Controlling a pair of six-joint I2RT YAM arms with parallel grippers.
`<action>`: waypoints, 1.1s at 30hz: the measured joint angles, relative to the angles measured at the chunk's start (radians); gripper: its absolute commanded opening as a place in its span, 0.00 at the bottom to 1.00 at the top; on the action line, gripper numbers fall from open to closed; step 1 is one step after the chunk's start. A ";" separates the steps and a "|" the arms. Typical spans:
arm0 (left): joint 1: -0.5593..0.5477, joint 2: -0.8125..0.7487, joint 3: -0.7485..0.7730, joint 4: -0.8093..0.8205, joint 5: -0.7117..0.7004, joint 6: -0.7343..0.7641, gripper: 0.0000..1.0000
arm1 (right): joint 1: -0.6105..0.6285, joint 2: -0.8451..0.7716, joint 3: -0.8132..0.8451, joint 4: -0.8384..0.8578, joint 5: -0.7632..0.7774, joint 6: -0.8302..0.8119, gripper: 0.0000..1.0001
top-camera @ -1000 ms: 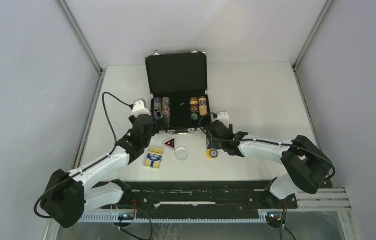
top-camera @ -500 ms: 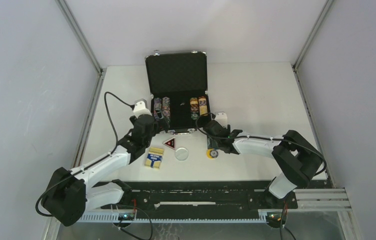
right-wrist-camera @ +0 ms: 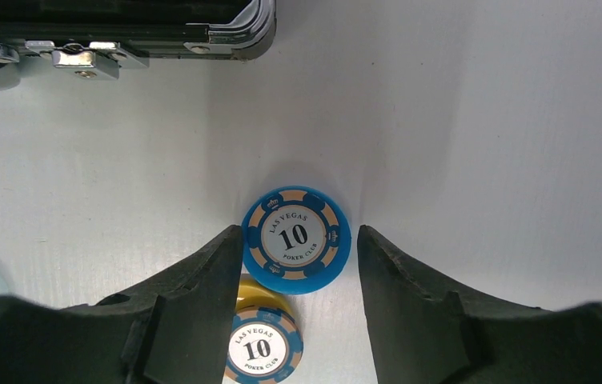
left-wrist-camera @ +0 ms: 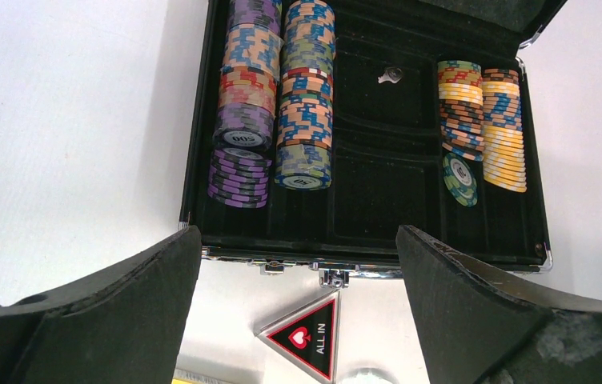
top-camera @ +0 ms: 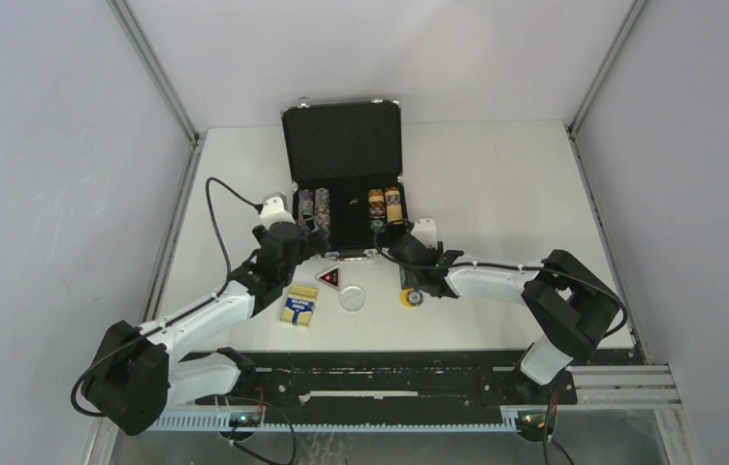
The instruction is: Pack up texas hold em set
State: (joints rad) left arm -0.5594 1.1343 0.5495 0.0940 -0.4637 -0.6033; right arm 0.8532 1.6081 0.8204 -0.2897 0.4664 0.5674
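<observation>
The small black briefcase (top-camera: 342, 145) stands open at the table's back, with rows of poker chips (left-wrist-camera: 254, 88) in its tray. My left gripper (top-camera: 314, 229) is open and empty, just before the case's front edge (left-wrist-camera: 362, 268), above the red-black triangular token (left-wrist-camera: 307, 336). My right gripper (right-wrist-camera: 298, 232) is open, its fingers on either side of a blue "10" chip (right-wrist-camera: 296, 238) lying flat on the table. A second "10" chip on a yellow disc (right-wrist-camera: 259, 346) lies just in front of it. The yellow-blue card box (top-camera: 300, 305) and the white disc (top-camera: 352, 298) lie on the table.
The case's raised lid (top-camera: 343, 136) stands behind the tray. Its metal latches (right-wrist-camera: 82, 60) jut from the front edge close to the right gripper (top-camera: 407, 274). Grey walls close in the table on the left, the right and the back.
My right gripper has closed somewhat around the blue chip near the case's front right corner. My left gripper has stayed in place.
</observation>
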 measured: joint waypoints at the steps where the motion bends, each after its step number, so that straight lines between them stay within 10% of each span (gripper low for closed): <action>1: 0.000 0.000 0.000 0.000 0.000 0.000 0.96 | 0.001 0.001 0.002 -0.001 0.001 0.001 0.63; 33: 0.000 0.005 0.000 -0.008 0.016 0.000 0.96 | 0.024 0.001 0.014 -0.035 0.052 0.042 0.48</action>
State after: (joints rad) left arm -0.5594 1.1389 0.5495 0.0864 -0.4480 -0.6033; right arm 0.8768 1.6093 0.8349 -0.3252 0.5182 0.6090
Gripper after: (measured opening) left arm 0.960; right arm 0.482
